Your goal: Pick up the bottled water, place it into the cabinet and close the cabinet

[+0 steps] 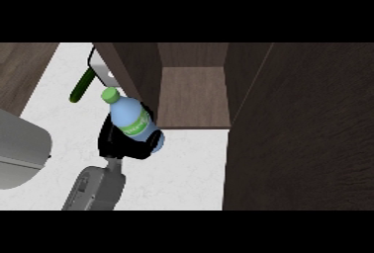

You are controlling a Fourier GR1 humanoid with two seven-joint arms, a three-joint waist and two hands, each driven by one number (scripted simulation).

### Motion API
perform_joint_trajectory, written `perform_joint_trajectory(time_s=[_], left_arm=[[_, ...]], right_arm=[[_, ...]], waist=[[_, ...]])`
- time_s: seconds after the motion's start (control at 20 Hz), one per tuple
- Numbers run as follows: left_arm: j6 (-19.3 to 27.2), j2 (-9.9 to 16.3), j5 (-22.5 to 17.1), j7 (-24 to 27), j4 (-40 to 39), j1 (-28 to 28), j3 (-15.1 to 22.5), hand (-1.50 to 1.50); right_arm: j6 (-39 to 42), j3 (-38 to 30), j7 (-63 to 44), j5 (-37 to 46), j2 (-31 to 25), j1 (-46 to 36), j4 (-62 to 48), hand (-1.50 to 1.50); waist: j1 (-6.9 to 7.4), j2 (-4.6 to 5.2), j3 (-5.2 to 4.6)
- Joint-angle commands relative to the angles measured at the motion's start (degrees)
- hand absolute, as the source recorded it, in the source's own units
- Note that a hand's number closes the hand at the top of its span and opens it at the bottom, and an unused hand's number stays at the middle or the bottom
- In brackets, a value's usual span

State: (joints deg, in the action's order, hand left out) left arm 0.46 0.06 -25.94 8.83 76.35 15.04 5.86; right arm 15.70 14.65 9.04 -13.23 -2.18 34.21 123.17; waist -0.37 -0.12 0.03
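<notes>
The left hand [120, 143], curled round the bottled water [131, 118], should clear the cabinet [194, 101]'s left wall before setting it inside

Open cabinet [194, 94] compartment: unobstructed shelf. Left side panel [135, 74] stands directly beside the held bottled water [133, 118]; open door [300, 128] walls the right. Cucumber [82, 85] lies on the worktop [190, 168] farther left.

The only lettering stands on the green label [136, 123] wrapped round the bottled water [131, 121]. It runs in white along the band, but the characters are too blurred to make out. Nothing else carries writing or numbers.
</notes>
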Motion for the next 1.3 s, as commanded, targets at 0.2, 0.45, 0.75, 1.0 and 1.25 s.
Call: perform_joint_trajectory(time_s=[0.2,0.45,0.75,1.0,1.25], left_arm=[[12.56,-0.03,2.31,0.95,-6.59,12.71,5.54,1.5],[20.19,0.02,6.96,-0.04,-7.37,17.7,8.75,1.5],[25.44,0.07,10.06,-1.35,-10.08,20.21,9.81,1.5],[28.94,1.84,14.19,-4.2,-10.72,23.16,7.93,1.5],[32.31,2.99,16.15,-5.01,-12.9,23.18,7.85,1.5]], right_arm=[[0.7,1.41,0.05,-1.18,-1.03,2.51,1.63,-1.5],[-0.21,0.83,-1.99,-1.02,-0.77,-1.79,0.6,-1.5],[-0.86,1.81,-1.39,0.01,0.53,-3.9,-2.25,-1.5],[0.06,1.75,-0.46,-0.35,0.22,-3.98,-3.66,-1.5],[0.32,2.69,-0.98,0.17,-0.01,-4.78,-2.66,-1.5]], waist=[[-0.98,0.12,-0.02],[-1.99,0.28,-0.01],[-2.59,0.54,0.01],[-3.6,0.71,0.09],[-5.18,1.16,0.04]])
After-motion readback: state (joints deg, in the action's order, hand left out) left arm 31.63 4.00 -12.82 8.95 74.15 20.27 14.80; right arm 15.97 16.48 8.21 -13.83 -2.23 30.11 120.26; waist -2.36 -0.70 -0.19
